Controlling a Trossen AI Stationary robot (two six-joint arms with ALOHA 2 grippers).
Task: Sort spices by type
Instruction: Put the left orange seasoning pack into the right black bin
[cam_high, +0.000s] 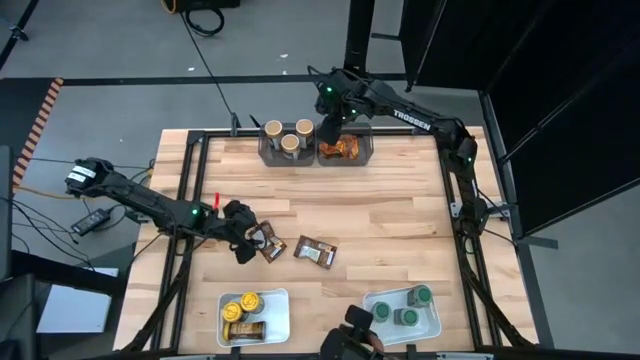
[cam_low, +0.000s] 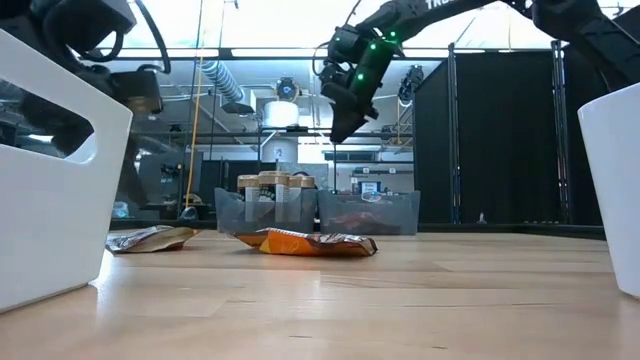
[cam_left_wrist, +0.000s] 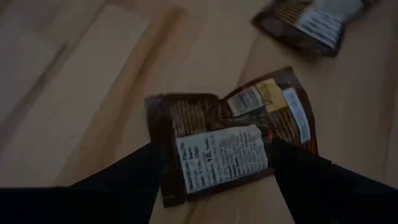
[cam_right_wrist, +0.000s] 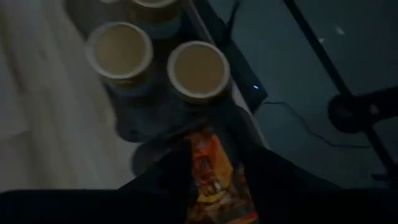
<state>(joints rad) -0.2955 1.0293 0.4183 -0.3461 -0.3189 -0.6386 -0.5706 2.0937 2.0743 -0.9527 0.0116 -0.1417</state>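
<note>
While the left gripper (cam_left_wrist: 214, 162) straddles a brown packet (cam_left_wrist: 233, 134), fingers apart, the right gripper's (cam_right_wrist: 211, 168) grip stays unclear.

A grey floor (cam_high: 120, 40) lies around the wooden table (cam_high: 380, 200), with black cables (cam_high: 205, 18) on it. Black curtains (cam_low: 500, 140) hang behind, and bright light (cam_low: 270, 20) comes from above.

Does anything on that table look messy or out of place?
Two brown packets lie loose and crooked mid-table, outside any container. The left gripper is open around one. Jars sit in their trays and bins.
</note>
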